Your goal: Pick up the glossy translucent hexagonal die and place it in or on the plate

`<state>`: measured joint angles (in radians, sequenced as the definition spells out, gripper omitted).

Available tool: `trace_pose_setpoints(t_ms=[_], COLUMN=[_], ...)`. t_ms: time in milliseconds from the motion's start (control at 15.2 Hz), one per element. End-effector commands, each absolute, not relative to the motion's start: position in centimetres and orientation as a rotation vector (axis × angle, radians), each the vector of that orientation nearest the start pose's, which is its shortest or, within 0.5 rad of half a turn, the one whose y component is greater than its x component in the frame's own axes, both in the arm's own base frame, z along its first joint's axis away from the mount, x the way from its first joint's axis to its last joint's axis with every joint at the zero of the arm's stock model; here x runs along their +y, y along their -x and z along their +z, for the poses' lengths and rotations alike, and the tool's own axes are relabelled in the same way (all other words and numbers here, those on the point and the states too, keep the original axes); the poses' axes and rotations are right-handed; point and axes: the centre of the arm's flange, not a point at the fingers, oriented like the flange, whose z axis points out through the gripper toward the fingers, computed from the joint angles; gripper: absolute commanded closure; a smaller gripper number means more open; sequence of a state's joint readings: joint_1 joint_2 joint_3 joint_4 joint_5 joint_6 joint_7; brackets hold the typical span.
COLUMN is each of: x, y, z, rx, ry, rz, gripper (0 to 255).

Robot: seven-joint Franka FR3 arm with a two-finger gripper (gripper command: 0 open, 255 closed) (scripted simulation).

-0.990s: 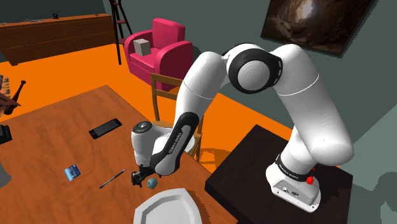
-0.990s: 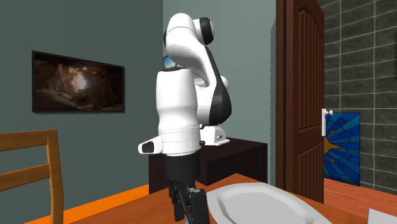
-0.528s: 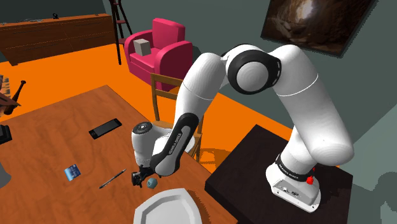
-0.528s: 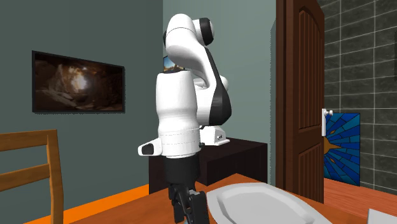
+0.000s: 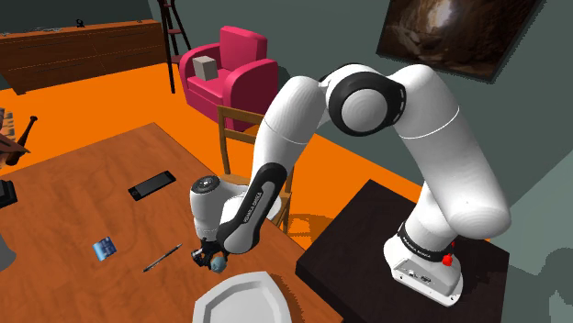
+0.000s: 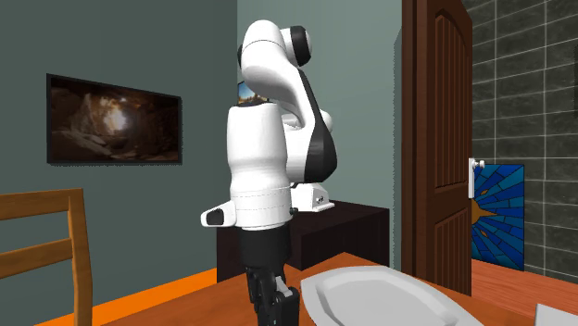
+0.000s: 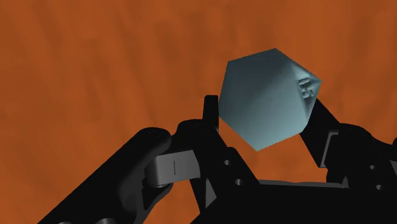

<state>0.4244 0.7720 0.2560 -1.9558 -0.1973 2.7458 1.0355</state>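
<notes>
The die (image 7: 267, 98) is a pale blue-grey faceted solid with engraved marks on one face. My black gripper (image 7: 266, 109) is shut on it, one finger (image 7: 210, 109) pressing each side. In the shoulder view the gripper (image 5: 211, 259) is down at the wooden table (image 5: 83, 197) with the die (image 5: 219, 263) showing at its tip. The grey-white plate (image 5: 241, 299) lies just beyond it, toward that view's bottom edge. In the second exterior view the gripper (image 6: 274, 302) stands beside the plate's rim (image 6: 320, 289); the die is hidden there.
On the table lie a black phone (image 5: 151, 184), a pen (image 5: 162, 258) and a small blue object (image 5: 104, 247). A wooden chair (image 5: 239, 124) stands at the table's far edge, with a pink armchair (image 5: 227, 69) behind it. The dark stand (image 5: 367, 229) is at the shoulder view's lower right.
The fingers, which stood apart around the die, have closed on it. The arm has stayed in place.
</notes>
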Motion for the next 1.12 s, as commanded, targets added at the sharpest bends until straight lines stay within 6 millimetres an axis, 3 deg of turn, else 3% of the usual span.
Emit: trace_pose_setpoints(t_ms=[0, 1056], x=[38.7, 38.7], y=[-46.5, -46.5], z=[9.3, 17.2], rx=[0.376, 0.376], ry=[3.014, 3.014], rz=[0.057, 0.057], gripper=[255, 255])
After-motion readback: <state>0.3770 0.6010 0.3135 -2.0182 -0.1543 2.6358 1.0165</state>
